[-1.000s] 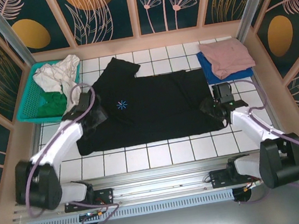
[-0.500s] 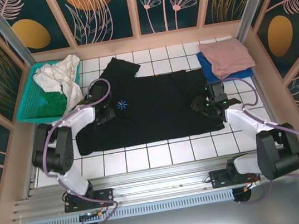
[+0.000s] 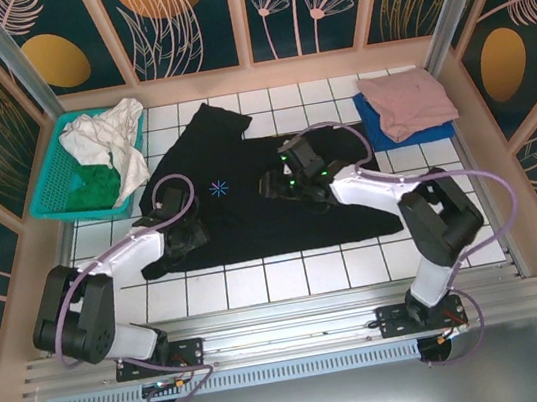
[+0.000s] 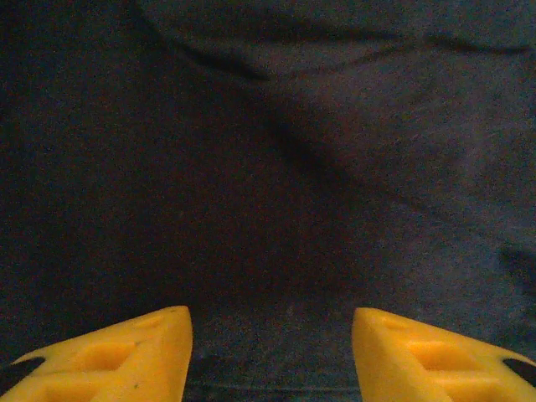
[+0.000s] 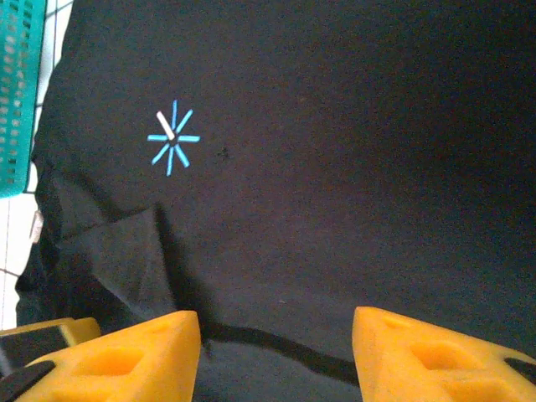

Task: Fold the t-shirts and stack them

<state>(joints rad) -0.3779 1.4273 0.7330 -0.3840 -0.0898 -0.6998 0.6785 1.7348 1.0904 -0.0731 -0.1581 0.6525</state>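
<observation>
1. Right gripper [image 3: 281,181] is sitting much further in than a second ago; it is off the right hem of the black t-shirt [image 3: 251,222] and working over mid-chest; left gripper [image 3: 188,239] is sitting nearer the bases now, by the near-left hem.
2. Left gripper is hovering close over dark cloth; fingers are standing roughly half apart, pinching nothing visible; probably lining up on the near-left edge for a fold.
3. Sleeve flap [image 5: 117,260] is lying doubled over just beside it; likely the reason it is parked there.
4. Black t-shirt is lying spread flat mid-table, not yet folded; starburst mark [image 5: 172,138] is facing up.
5. Right gripper is pointing at that mark; jaws are standing half apart, nothing held; right arm is lying across the shirt's right half, so it is blocking any fold from that side.
6. Only the right gripper is over the chest area; little collision risk, I'd judge.
7. Far right: pink t-shirt [image 3: 405,100] is resting folded on the blue t-shirt [image 3: 369,123]; that is the stack, well clear.
8. Far left: basket [image 3: 45,194] is holding white cloth [image 3: 109,134] and green cloth [image 3: 94,184]; white cloth is hanging just beside the far sleeve, possibly snagging.
</observation>
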